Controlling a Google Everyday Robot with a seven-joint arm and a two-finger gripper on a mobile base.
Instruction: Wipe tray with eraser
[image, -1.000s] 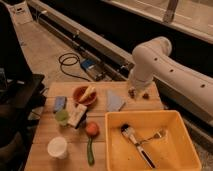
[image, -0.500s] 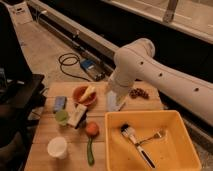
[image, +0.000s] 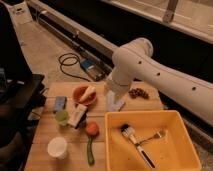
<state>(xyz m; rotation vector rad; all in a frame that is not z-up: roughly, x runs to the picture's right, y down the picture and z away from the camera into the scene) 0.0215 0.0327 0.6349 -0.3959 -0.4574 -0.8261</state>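
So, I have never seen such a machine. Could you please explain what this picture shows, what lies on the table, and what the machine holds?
The white shape is a robot arm reaching in from the picture's right; its hand hangs over the back of the wooden table, next to an orange bowl. One camera looks down on everything. The large yellow tray holds a brush and what looks like a fork. The cream eraser lies on the table left of the tray, not in the hand. Nearby are a blue block, a white cup and dark grapes.
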